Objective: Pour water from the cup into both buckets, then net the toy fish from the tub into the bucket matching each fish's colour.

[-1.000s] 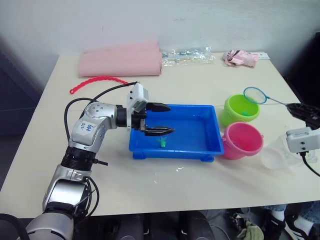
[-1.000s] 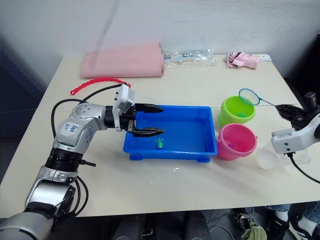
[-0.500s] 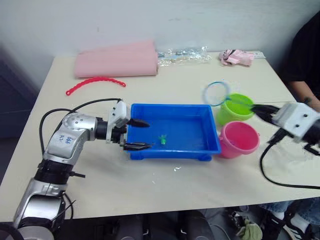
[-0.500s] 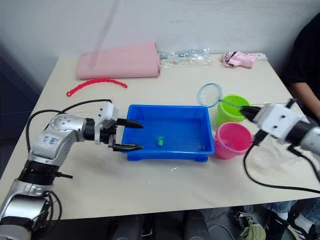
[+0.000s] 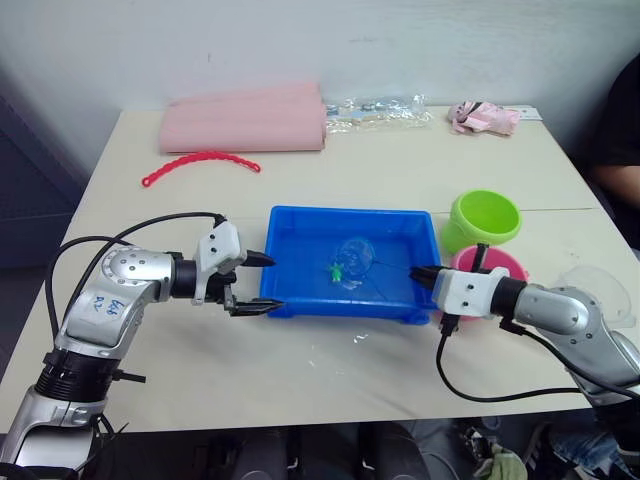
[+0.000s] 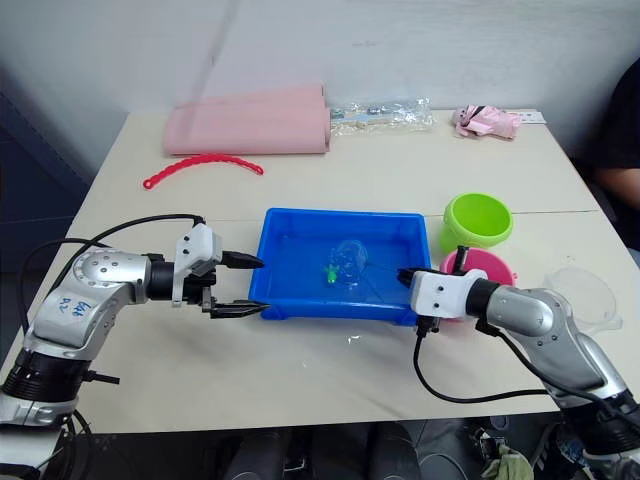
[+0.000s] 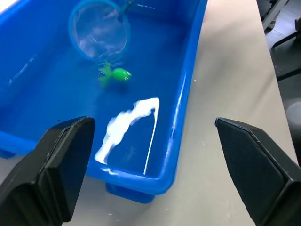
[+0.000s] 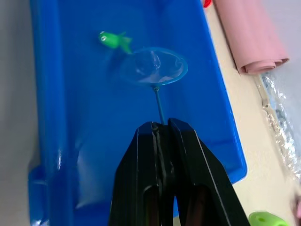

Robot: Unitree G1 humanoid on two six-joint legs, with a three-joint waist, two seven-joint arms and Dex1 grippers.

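- Blue tub (image 5: 300, 300) sits centre frame on the tabletop (image 5: 400, 170); water inside.
- One green toy fish (image 5: 336, 270) in the tub, near its middle.
- Right end effector (image 8: 162, 126): fingers pressed together on the thin dark handle of the net (image 5: 355, 252). It reaches in over the tub's right end.
- Net hoop is down inside the tub, just beside the green fish; whether it touches the fish cannot be told.
- Left end effector (image 5: 255, 285): fingers spread wide, holding nothing. It sits at the tub's left end, one finger above the rim, the other by the outer wall.
- Green bucket (image 5: 485, 220) stands right of the tub, toward the far side.
- Pink bucket (image 5: 500, 265) is nearer, just beside the tub's right end, partly hidden by the right arm.
- Clear cup (image 5: 590, 290) at the right edge of the frame, beyond the pink bucket.
- Upper left: folded pink cloth (image 5: 245, 122); red beaded strip (image 5: 200, 165) just below it.
- Top centre: clear plastic bag (image 5: 375, 108). Upper right: small pink item (image 5: 485, 117).
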